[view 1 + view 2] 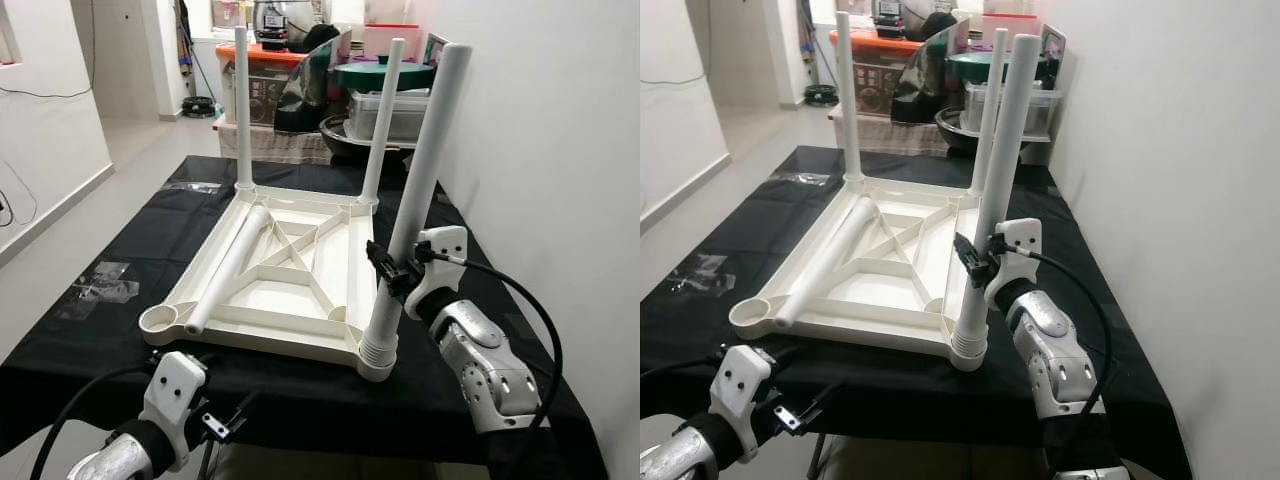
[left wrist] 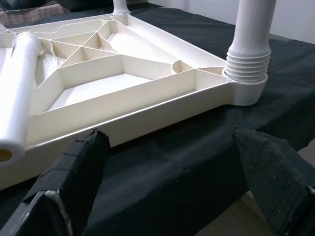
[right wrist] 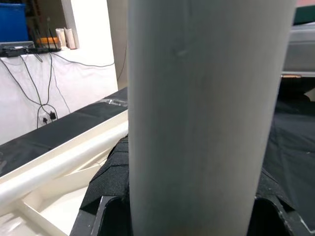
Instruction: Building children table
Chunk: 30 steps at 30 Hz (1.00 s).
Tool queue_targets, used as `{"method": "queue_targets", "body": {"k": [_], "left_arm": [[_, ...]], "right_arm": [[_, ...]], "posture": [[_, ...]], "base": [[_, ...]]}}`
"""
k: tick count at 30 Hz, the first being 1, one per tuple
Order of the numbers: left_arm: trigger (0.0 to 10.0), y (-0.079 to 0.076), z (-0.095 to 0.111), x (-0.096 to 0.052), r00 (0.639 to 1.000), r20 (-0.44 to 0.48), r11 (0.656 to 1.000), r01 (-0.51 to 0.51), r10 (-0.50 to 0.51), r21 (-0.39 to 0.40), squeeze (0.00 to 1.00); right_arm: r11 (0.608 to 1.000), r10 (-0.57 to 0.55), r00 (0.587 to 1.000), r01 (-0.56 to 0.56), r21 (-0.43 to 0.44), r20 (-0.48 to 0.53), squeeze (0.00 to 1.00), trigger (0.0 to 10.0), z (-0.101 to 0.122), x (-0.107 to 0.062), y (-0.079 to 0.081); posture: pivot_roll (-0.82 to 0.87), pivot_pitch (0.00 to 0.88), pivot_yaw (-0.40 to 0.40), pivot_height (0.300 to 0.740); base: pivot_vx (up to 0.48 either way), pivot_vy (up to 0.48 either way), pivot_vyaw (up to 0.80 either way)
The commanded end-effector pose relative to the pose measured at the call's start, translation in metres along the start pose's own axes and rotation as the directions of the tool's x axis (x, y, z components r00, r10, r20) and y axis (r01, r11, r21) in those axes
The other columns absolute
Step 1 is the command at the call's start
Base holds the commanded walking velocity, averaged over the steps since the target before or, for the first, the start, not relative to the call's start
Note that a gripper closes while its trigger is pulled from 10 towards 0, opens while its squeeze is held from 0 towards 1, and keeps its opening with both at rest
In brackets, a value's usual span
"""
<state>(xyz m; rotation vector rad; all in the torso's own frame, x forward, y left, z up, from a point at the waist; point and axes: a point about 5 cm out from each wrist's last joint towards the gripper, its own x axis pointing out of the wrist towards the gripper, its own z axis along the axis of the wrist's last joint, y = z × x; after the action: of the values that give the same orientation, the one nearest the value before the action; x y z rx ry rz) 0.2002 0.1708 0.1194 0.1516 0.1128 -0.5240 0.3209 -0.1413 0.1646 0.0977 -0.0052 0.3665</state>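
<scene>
A: White tabletop [image 1: 290,275] lies inverted on black cloth [image 1: 480,250]. Legs fitted?
B: Three upright. Right gripper [image 1: 392,272] clamps near-corner leg [image 1: 415,205]. Fourth leg [image 1: 228,268] lies loose; left gripper [image 2: 172,182] gapes, empty, at the near edge.

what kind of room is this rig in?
Likely a home room or hallway used as a workspace with storage. A black-draped table against a white wall holds the upturned white tabletop, and stacked plastic storage bins and clutter sit behind it on a tiled floor.
</scene>
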Motion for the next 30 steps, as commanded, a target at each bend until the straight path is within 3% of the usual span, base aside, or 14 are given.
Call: {"method": "queue_targets", "body": {"k": [1, 2, 4, 8, 17, 22, 25, 30], "left_arm": [[10.0, 0.000, -0.002, 0.001, 1.000, -0.005, 1.000, -0.004, 0.004, -0.006, 0.00], [10.0, 0.000, -0.002, 0.001, 1.000, -0.005, 1.000, -0.004, 0.004, -0.006, 0.00], [10.0, 0.000, -0.002, 0.002, 1.000, -0.001, 1.000, -0.007, 0.007, -0.006, 0.00], [10.0, 0.000, -0.002, 0.003, 1.000, 0.000, 1.000, -0.008, 0.008, -0.005, 0.00], [10.0, -0.001, -0.001, 0.004, 1.000, 0.007, 1.000, -0.013, 0.013, -0.002, 0.00], [10.0, -0.001, 0.000, 0.005, 1.000, 0.009, 1.000, -0.011, 0.011, -0.003, 0.00], [10.0, -0.002, 0.000, 0.005, 1.000, 0.009, 1.000, -0.009, 0.009, -0.002, 0.00], [10.0, -0.002, 0.001, 0.006, 1.000, 0.010, 1.000, -0.009, 0.009, -0.001, 0.00]], "right_arm": [[1.000, 0.030, 0.978, -0.028, 0.010, -0.206, 0.00, 10.0, -0.047, -0.012, 0.000], [1.000, 0.030, 0.978, -0.028, 0.010, -0.206, 0.00, 10.0, -0.047, -0.012, 0.000], [0.987, 0.159, 0.972, -0.154, 0.043, -0.174, 0.00, 10.0, -0.042, -0.013, 0.013], [0.981, 0.195, 0.967, -0.189, 0.052, -0.163, 0.00, 10.0, -0.040, -0.013, 0.016], [0.935, 0.353, 0.931, -0.354, 0.011, -0.089, 0.00, 10.0, -0.023, -0.006, 0.036], [0.916, 0.401, 0.913, -0.399, 0.032, -0.073, 0.00, 10.0, -0.020, -0.006, 0.041], [0.866, 0.498, 0.865, -0.493, 0.082, -0.061, 0.00, 10.0, -0.019, -0.011, 0.051], [0.841, 0.538, 0.841, -0.531, 0.101, -0.057, 0.00, 10.0, -0.019, -0.014, 0.054]], "posture": [[0.01, 0.000, -0.051, 0.740], [0.01, 0.000, -0.051, 0.740], [0.01, 0.000, -0.051, 0.740], [0.01, 0.000, -0.052, 0.740], [0.02, 0.000, -0.059, 0.740], [0.02, 0.000, -0.059, 0.740], [0.03, 0.000, -0.063, 0.740], [0.03, 0.000, -0.063, 0.740]], "base": [[0.000, 0.000, 0.00], [0.000, 0.000, 0.00], [0.000, 0.000, 0.00], [0.000, 0.000, 0.00], [0.000, 0.000, 0.78], [0.000, 0.000, 0.80], [0.000, 0.000, 0.80], [0.000, 0.000, 0.80]]}}
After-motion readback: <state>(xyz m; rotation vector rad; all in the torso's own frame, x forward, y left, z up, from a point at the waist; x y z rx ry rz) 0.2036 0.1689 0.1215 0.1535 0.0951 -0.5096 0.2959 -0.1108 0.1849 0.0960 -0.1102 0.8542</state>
